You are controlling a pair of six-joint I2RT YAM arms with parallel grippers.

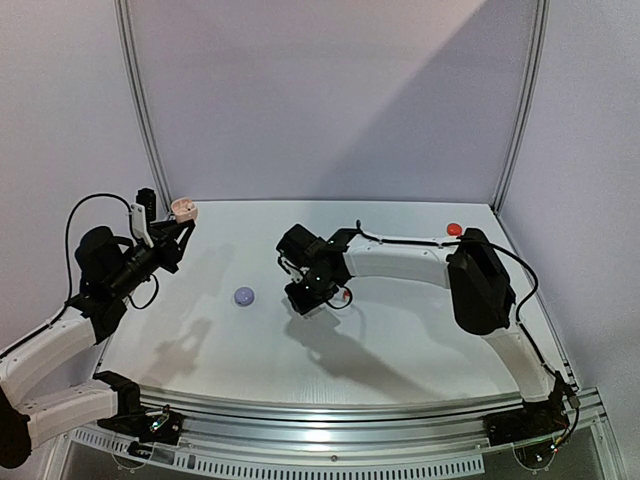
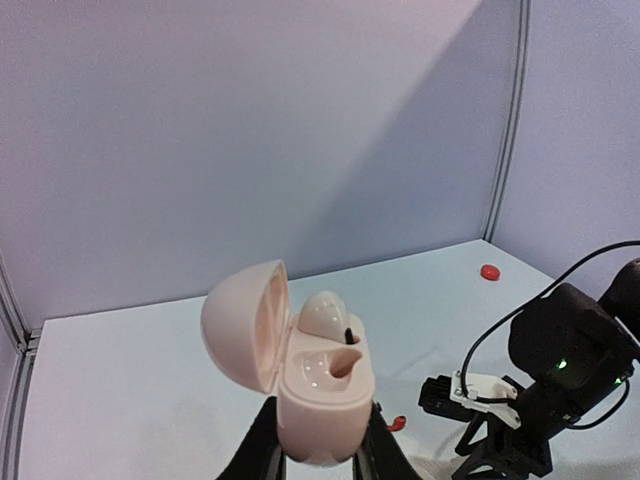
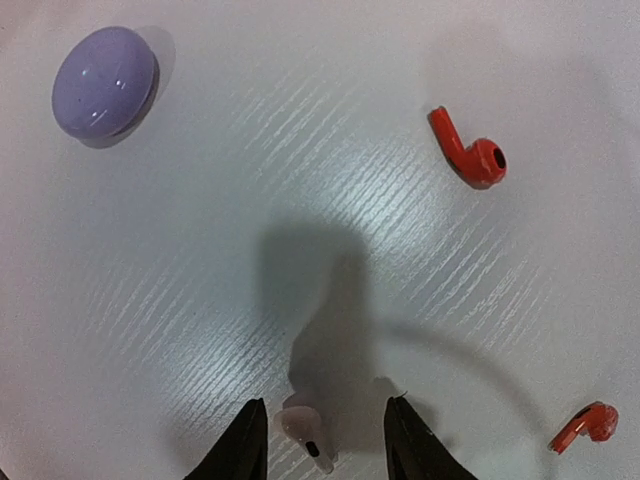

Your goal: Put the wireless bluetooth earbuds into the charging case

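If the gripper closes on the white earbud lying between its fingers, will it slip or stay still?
The white earbud looks smooth and rounded, so it may slip or pivot as the right gripper closes. It lies nearer one finger, so it would probably slide sideways first. Tiny beside the lilac case, it is likely very light.

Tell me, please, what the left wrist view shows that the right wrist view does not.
Only the left wrist view: the open pink case clamped in the left gripper, one earbud seated in it, and a red case far back. Only the right wrist view: a lilac case and a pale earbud lying inside the open right gripper. Both: the white table and a red earbud.
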